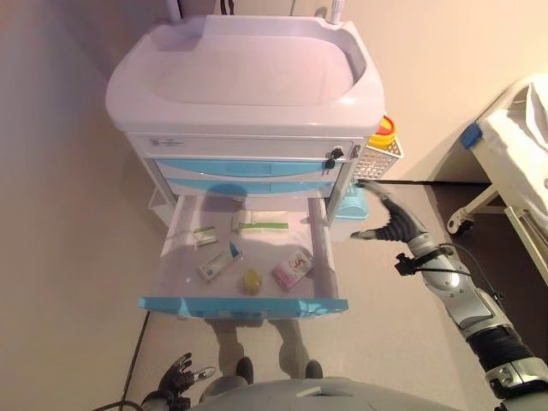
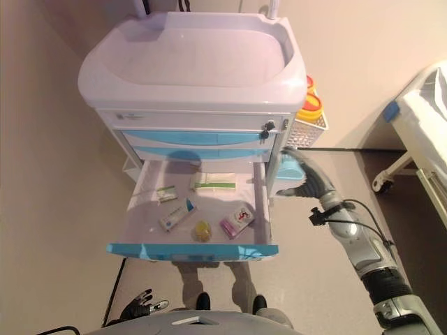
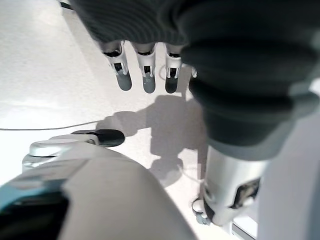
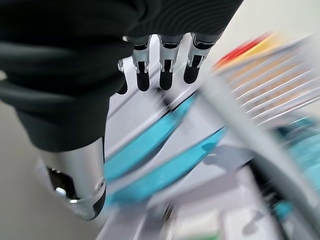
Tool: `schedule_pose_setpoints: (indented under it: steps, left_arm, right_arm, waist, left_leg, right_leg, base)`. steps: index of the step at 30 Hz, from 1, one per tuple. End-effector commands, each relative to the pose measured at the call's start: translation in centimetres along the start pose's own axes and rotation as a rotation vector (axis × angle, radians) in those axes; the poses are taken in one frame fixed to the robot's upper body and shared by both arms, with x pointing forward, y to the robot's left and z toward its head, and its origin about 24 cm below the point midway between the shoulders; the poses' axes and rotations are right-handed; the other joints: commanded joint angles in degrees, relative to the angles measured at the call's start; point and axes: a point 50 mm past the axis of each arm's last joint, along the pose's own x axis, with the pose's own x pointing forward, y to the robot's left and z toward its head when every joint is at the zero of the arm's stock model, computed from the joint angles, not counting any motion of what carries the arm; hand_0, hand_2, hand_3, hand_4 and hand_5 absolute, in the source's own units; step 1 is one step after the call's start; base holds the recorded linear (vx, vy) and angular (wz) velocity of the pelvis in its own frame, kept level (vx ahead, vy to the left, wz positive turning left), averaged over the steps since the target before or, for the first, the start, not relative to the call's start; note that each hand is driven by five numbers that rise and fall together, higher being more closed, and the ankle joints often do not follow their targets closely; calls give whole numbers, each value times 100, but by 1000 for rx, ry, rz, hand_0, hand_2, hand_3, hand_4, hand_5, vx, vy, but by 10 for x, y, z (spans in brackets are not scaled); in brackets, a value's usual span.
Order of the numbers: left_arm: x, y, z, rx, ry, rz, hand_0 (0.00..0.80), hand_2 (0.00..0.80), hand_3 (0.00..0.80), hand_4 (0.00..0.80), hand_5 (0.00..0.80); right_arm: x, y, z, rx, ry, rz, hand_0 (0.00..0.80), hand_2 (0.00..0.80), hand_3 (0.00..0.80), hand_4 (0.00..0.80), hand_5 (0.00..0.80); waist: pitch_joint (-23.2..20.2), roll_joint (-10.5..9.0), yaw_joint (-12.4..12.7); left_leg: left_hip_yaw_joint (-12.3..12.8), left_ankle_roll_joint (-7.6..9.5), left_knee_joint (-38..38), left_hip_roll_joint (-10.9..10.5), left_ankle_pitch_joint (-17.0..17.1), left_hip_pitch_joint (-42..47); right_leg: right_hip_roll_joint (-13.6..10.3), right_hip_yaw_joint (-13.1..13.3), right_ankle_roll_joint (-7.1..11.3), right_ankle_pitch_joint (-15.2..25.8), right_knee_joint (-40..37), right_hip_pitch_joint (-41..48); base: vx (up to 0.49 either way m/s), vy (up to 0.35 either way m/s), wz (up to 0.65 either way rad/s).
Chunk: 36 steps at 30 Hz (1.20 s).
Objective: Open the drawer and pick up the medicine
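Observation:
A white medical cart [image 1: 248,77] has blue-fronted drawers. Its lowest drawer [image 1: 244,304] is pulled wide open. Inside lie a white box with a green stripe [image 1: 261,224], a small packet [image 1: 205,235], a white and blue box [image 1: 220,263], a small yellow bottle [image 1: 251,280] and a pink box [image 1: 292,268]. My right hand [image 1: 387,224] is open and empty, held just right of the open drawer's right wall, beside the cart. Its wrist view shows straight fingers [image 4: 165,75] and the blue drawer fronts [image 4: 150,150]. My left hand [image 1: 180,377] hangs low at the lower left, open and empty, far from the drawer.
A white wire basket [image 1: 381,158] holding a yellow container [image 1: 385,130] hangs on the cart's right side, with a light blue bin [image 1: 353,205] below it. A bed [image 1: 514,163] on wheels stands at the far right. Beige floor surrounds the cart.

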Motion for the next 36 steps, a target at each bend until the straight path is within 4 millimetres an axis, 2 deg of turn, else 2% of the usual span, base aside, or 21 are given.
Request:
schedule_pose_setpoints:
  steps: [1, 6, 10, 20, 27, 31, 36]
  left_arm:
    - [4, 11, 10, 49, 4, 14, 0, 0, 0, 0, 0]
    - [5, 16, 14, 64, 15, 18, 0, 0, 0, 0, 0]
    - [6, 17, 20, 74, 2, 17, 0, 0, 0, 0, 0]
    - [9, 14, 29, 145, -5, -5, 0, 0, 0, 0, 0]
    - [8, 12, 24, 156, 8, -18, 0, 0, 0, 0, 0]
    - [7, 8, 19, 157, 12, -28, 0, 0, 0, 0, 0]
    - [7, 4, 20, 150, -4, -42, 0, 0, 0, 0, 0]
  right_arm:
    - [21, -2, 40, -81, -261, 124, 0, 0, 0, 0, 0]
    - [29, 29, 51, -167, -357, 295, 0, 0, 0, 0, 0]
    - [37, 51, 49, -218, -363, 356, 0, 0, 0, 0, 0]
    - [45, 103, 12, -344, -183, 458, 0, 0, 0, 0, 0]
    - [47, 116, -9, -390, 8, 377, 0, 0, 0, 0, 0]
    - [47, 122, -12, -394, 57, 323, 0, 0, 0, 0, 0]
    - [54, 120, -8, -346, 75, 264, 0, 0, 0, 0, 0]
  waist:
    - [-164, -196, 249]
    - [-88, -198, 435]
    - [-38, -185, 637]
    - [3, -115, 1154]
    - [-3, -57, 1311]
    - [-3, -18, 1323]
    - [25, 22, 1312]
  left_leg:
    - [-22, 144, 254, -309, -604, -148]
    - [-235, 178, 321, -348, -613, -183]
    - [-468, 145, 235, -356, -544, -168]
    - [-982, 28, 106, -361, -321, -306]
    - [-1178, -7, 95, -375, -235, -377]
    - [-1197, -9, 98, -376, -213, -406]
    - [-1200, -9, 95, -372, -199, -432]
  right_leg:
    - [-62, -89, 162, -114, 539, -310]
    - [-84, -199, 130, -201, 635, -271]
    - [-91, -378, 118, -219, 585, -190]
    - [-110, -941, 91, -259, 443, -50]
    - [-113, -1125, 87, -246, 399, -15]
    - [-110, -1144, 85, -237, 396, -31]
    - [-110, -1137, 74, -225, 380, -50]
  base:
    - [-13, -29, 14]
    - [-22, -39, 8]
    - [-27, -55, 30]
    - [-33, -47, 33]
    - [6, -12, 23]
    - [12, 2, 4]
    - [7, 8, 3]
